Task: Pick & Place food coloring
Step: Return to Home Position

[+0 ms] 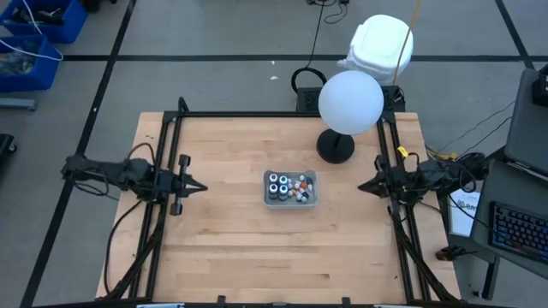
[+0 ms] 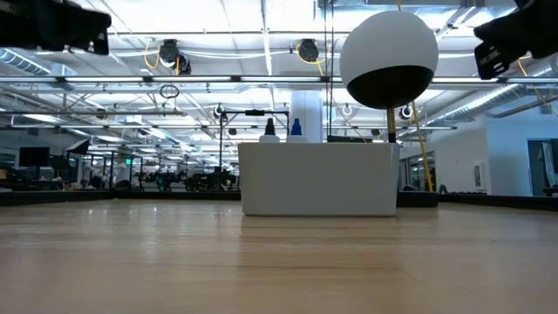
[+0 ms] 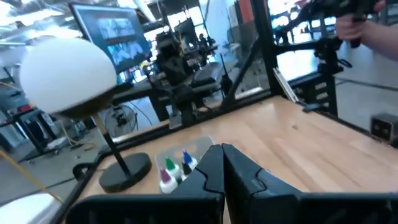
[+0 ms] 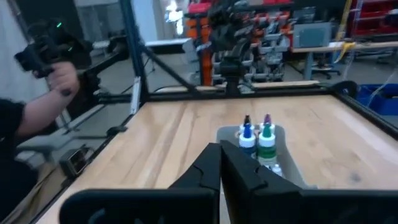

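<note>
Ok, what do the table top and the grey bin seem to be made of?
Table top: wood, butcher-block style, with visible strips and grain, low sheen. Grey bin: probably plastic, given smooth, uniform matte walls and rounded corners; not certain.

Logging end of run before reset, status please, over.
Left gripper shut, at table's left edge. Right gripper shut, at right edge. Food coloring bottles in gray bin, table centre. Globe lamp beyond bin, off both arms' paths.
</note>
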Motion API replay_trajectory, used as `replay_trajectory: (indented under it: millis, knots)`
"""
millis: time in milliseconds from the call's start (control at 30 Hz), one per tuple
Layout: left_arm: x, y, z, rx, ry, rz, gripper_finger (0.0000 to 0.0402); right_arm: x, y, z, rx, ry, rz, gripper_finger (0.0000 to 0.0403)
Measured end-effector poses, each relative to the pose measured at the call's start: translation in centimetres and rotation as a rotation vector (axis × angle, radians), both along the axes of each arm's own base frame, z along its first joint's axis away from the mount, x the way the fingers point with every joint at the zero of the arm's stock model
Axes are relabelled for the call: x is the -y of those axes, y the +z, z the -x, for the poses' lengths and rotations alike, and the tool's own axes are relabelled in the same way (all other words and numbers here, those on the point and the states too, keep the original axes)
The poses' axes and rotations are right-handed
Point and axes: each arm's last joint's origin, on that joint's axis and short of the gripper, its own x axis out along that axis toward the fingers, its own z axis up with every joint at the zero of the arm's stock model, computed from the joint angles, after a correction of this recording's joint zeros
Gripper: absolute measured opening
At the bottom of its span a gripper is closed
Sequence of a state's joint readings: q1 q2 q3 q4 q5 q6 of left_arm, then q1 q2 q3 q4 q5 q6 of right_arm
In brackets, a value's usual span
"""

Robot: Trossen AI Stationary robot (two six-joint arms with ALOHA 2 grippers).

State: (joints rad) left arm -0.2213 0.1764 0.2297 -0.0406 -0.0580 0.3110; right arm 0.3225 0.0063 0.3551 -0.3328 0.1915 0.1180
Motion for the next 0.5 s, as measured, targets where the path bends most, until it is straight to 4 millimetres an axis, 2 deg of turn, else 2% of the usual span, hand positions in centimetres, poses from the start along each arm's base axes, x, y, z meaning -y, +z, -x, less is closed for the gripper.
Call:
replay_trajectory:
  millis: [300,500]
  knots:
    - [-0.3,-3.4,0.2,0.041,0.019,0.041,0.0001,-0.5,-2.5,-1.6,0.085,-0.017,-0.024,0.0000]
    - [-0.6,-3.9,0.3,0.057,0.063,0.036,0.0001,-0.4,-4.0,-2.1,0.061,-0.067,0.019,0.0000]
